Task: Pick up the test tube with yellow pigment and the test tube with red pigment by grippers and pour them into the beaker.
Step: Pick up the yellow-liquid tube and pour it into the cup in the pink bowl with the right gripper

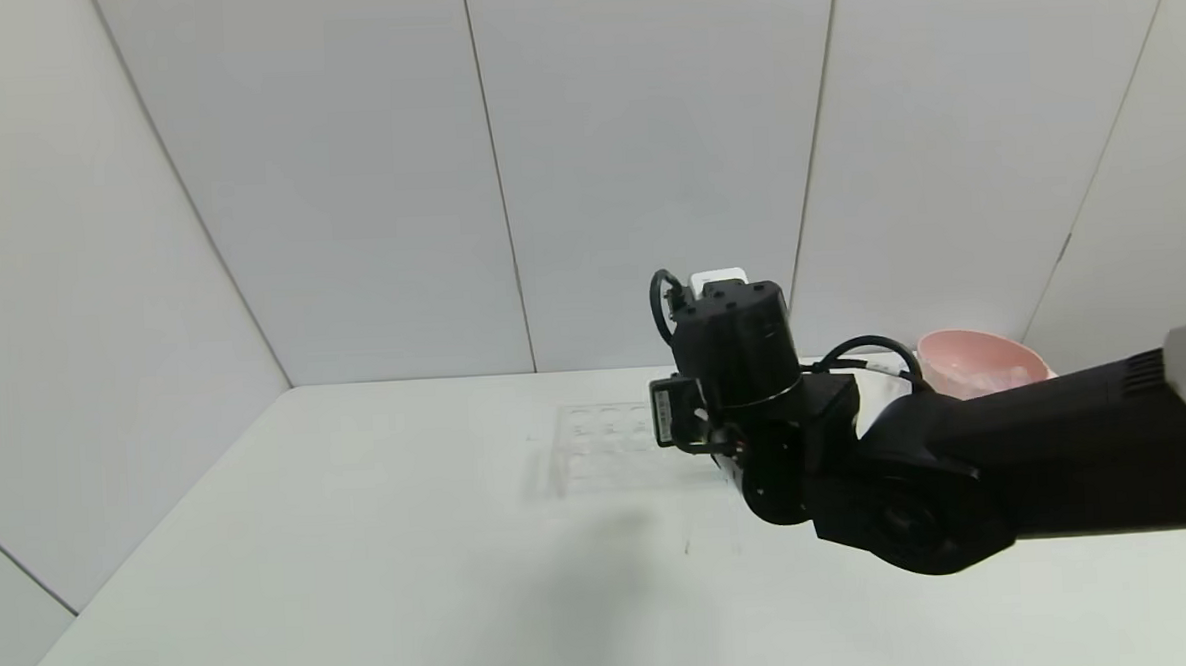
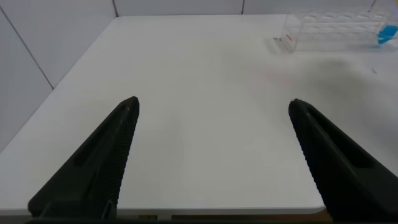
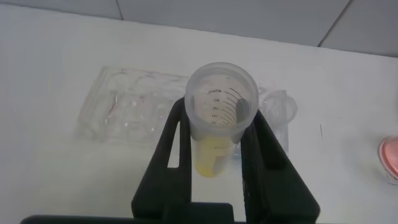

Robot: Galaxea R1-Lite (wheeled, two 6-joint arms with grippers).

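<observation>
In the right wrist view my right gripper (image 3: 219,118) is shut on the test tube with yellow pigment (image 3: 217,134), its black fingers (image 3: 174,143) on either side of it. The tube is upright, with its open mouth up and yellow liquid at the bottom. It hangs above the table just in front of the clear rack (image 3: 130,109). The clear round mouth of the blue-filled tube in the rack shows close beside the tube. I cannot make out the test tube with red pigment. My left gripper (image 2: 214,106) is open and empty over bare table near its front edge.
A pink bowl (image 1: 980,361) stands at the back right, and its rim shows in the right wrist view (image 3: 390,158). The clear rack (image 1: 603,448) sits mid-table, partly behind my right arm (image 1: 745,366). A blue-filled tube (image 2: 387,34) stands in the rack (image 2: 329,31).
</observation>
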